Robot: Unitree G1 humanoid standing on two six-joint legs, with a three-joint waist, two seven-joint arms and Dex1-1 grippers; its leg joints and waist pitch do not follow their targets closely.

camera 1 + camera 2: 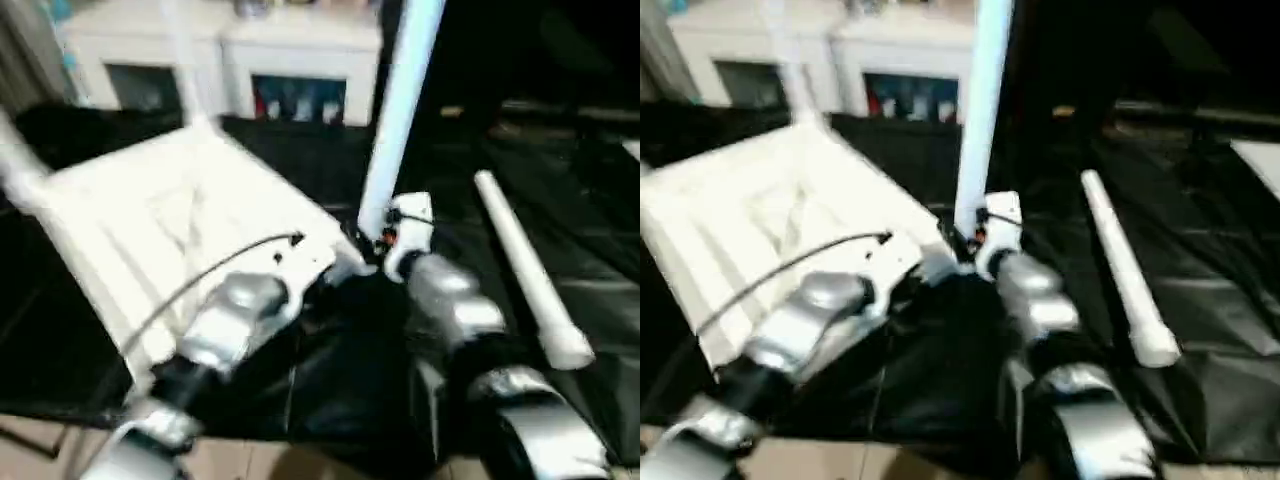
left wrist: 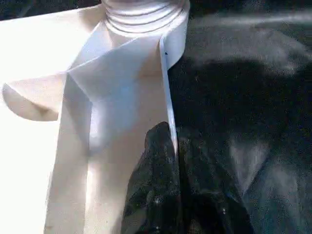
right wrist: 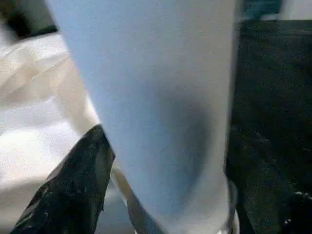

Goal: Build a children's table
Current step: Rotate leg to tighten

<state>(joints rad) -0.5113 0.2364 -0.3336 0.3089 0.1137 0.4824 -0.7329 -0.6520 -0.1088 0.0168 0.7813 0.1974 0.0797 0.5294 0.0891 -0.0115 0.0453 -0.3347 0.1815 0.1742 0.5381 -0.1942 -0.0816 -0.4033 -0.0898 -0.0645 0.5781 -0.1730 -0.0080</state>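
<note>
Left eye view: table top (image 1: 170, 230) flipped, leg (image 1: 400, 110) upright.

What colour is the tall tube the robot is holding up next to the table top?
White, the same as the table top. The tube leg shows best in the left eye view.

Silver forearms (image 1: 235, 320), black jaws (thin black cable (image 1: 200, 280) over the left).

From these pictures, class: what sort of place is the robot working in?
Probably an indoor room set up for furniture assembly: a white cabinet with glass doors behind, black sheeting over the work table, and table parts such as a loose leg.
</note>
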